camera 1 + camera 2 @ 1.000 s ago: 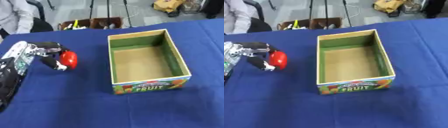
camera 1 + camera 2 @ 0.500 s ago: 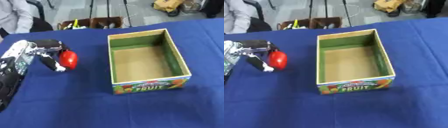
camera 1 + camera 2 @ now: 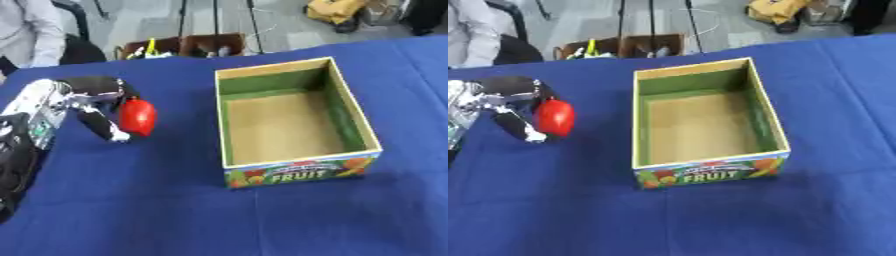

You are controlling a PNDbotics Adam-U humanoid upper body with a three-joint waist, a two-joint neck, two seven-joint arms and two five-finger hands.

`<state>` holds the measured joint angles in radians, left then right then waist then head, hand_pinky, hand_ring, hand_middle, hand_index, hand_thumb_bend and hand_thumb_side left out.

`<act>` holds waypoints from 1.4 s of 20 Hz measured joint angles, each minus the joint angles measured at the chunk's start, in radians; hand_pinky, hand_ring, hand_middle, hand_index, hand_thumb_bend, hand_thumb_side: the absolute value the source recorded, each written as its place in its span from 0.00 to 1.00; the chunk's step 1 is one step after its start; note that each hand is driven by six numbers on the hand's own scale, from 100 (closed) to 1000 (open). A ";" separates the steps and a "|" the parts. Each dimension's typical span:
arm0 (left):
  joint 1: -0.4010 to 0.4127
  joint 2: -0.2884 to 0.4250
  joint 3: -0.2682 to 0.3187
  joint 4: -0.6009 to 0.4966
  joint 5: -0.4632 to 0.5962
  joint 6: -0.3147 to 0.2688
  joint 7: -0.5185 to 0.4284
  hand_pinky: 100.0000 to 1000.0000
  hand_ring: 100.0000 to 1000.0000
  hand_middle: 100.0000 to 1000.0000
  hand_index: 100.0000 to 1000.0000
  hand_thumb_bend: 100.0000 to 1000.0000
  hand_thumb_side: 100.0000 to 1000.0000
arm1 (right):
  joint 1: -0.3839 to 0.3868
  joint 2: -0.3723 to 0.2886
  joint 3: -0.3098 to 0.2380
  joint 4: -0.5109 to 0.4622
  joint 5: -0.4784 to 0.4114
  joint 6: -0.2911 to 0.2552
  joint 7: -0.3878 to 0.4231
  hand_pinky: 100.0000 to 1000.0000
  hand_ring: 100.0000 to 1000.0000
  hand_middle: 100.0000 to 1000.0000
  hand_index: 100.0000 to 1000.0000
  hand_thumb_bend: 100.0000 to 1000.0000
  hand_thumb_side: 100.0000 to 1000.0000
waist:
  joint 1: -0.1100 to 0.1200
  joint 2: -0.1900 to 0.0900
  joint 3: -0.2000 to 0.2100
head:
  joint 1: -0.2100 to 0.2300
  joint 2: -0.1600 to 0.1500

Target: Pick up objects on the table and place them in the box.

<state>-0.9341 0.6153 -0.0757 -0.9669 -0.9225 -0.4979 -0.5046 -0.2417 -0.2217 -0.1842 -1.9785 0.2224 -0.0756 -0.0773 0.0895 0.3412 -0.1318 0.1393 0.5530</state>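
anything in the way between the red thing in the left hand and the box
Nothing visible. The left hand has its fingers curled round the red object, and only bare blue tablecloth lies between it and the open, empty box.

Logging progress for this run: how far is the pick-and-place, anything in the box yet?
Nothing done yet: the open cardboard box with green inner walls and a FRUIT label shows only its bare floor. In hand: the left hand has its fingers curled round a red rounded object, left of the box and outside it. Left: carry it over the rim and release. No other loose objects show on the blue tablecloth. The right hand is out of view.
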 measured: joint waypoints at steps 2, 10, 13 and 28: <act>0.000 0.000 0.000 -0.006 0.011 0.013 0.020 0.13 0.36 0.29 0.51 0.00 0.39 | 0.000 0.000 0.000 0.000 0.000 0.001 0.001 0.26 0.19 0.24 0.41 0.00 0.79 | 0.000 -0.003 0.000 | -0.001 0.000; -0.009 -0.001 0.014 -0.078 0.097 0.064 0.073 0.06 0.31 0.25 0.45 0.00 0.41 | 0.001 0.000 0.000 0.000 0.000 0.005 -0.002 0.26 0.19 0.24 0.41 0.00 0.78 | 0.001 -0.017 0.002 | -0.021 0.000; -0.027 -0.009 0.014 -0.124 0.137 0.084 0.076 0.06 0.31 0.25 0.44 0.00 0.40 | 0.003 0.000 0.000 0.000 0.000 0.006 -0.003 0.26 0.19 0.24 0.41 0.00 0.78 | 0.005 -0.024 0.002 | -0.034 0.001; -0.178 -0.150 -0.011 -0.262 0.233 0.151 0.013 0.04 0.30 0.23 0.42 0.00 0.39 | 0.002 0.000 0.008 0.000 -0.006 0.011 0.002 0.26 0.19 0.24 0.41 0.00 0.77 | 0.035 -0.039 -0.042 | -0.001 0.001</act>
<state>-1.1121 0.4651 -0.0865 -1.2285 -0.6893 -0.3466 -0.4921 -0.2400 -0.2220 -0.1759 -1.9785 0.2165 -0.0646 -0.0754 0.1242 0.3022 -0.1733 0.1381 0.5539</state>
